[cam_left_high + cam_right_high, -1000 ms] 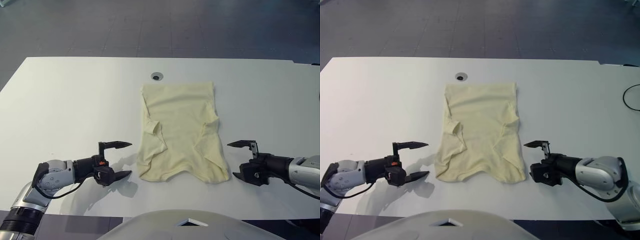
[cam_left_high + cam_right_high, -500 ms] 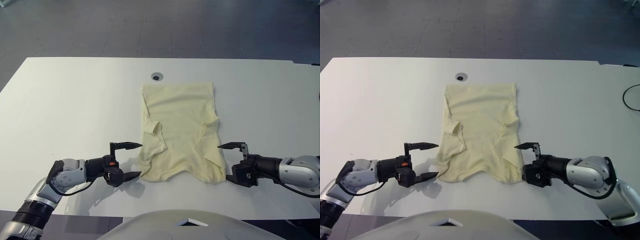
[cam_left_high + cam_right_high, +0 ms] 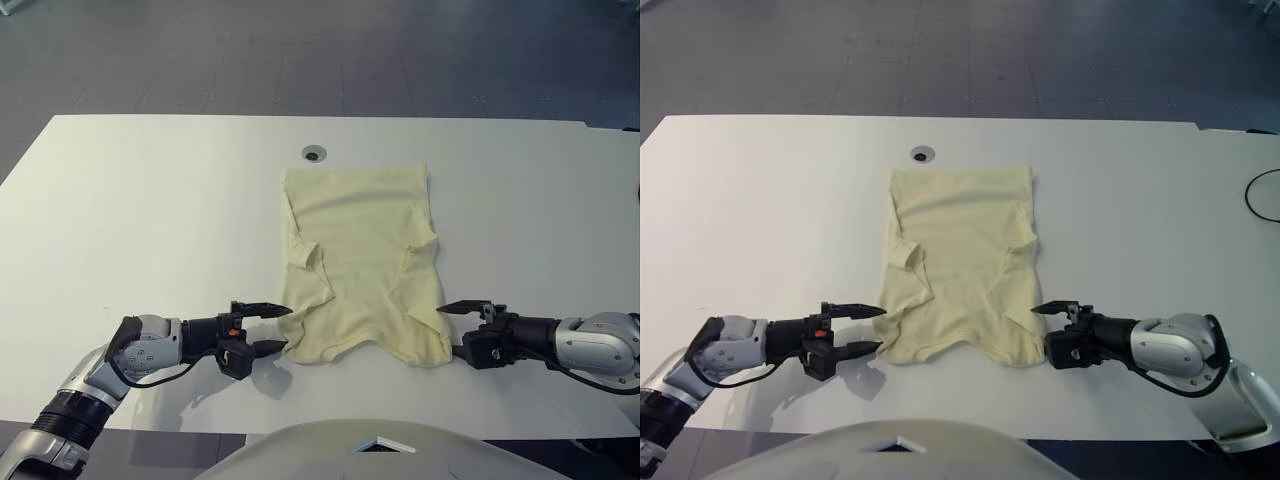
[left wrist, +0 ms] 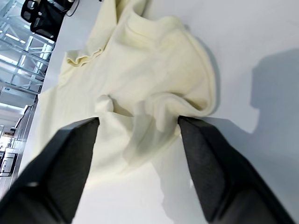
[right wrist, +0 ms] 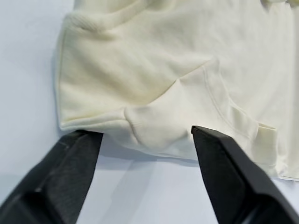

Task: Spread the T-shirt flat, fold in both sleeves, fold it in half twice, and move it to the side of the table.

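T-shirt, pale yellow, lies mid-surface as a long narrow shape running away from the robot. Both sleeves are folded in over the body, cuffs showing approx. halfway down. Far edge is straight; near edge dips inward in the middle and is rumpled at both corners.

L gripper is low on the surface at the near-left corner, jaws open, one finger above the other. In the left wrist view the bunched corner sits just ahead of the gap between the jaws. Can't tell whether either finger touches cloth.

R gripper is at the near-right corner, jaws open too. Its lower finger is hard to make out against the shirt edge. In the right wrist view the corner w/ a sleeve fold lies just beyond the tips. Contact unclear.

What's under the folded sleeves is hidden.

Surface is white, w/ wide bare room left and right of the shirt and less at the near edge. A round hole sits just past the far-left corner. A black cable loops in at the far right, cut off by the picture's edge.
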You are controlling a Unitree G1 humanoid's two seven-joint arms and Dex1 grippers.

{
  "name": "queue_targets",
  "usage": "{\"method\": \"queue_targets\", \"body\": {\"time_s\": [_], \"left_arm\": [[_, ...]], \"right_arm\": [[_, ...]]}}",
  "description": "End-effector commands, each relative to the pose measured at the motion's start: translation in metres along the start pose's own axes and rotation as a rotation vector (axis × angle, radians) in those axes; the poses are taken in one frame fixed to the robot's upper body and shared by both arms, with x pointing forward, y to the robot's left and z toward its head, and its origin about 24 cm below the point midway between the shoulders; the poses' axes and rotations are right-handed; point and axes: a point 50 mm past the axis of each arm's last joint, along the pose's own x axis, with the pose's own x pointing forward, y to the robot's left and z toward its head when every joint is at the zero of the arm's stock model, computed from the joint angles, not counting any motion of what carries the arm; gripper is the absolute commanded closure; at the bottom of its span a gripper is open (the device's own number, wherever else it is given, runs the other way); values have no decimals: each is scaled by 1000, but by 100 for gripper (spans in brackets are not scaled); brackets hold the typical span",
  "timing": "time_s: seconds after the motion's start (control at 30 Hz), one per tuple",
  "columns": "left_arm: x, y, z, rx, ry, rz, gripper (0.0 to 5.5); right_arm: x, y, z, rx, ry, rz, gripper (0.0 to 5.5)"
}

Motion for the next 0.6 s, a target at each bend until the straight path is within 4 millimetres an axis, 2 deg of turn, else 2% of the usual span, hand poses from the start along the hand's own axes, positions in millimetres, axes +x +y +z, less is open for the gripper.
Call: {"method": "queue_targets", "body": {"time_s": [0.03,0.43,0.53,0.6], "left_arm": [[-10,-7,-10,57,100,-179,315],[13,-13,-11,134,41,-297,533],[16,-16,-11,132,32,-319,550],[18,-17,-10,130,23,-327,550]], "right_arm": [[-1,1,0,4,3,11,288],[1,2,1,13,-4,15,490],[3,1,2,13,-12,20,541],[4,2,3,12,-19,28,548]]}}
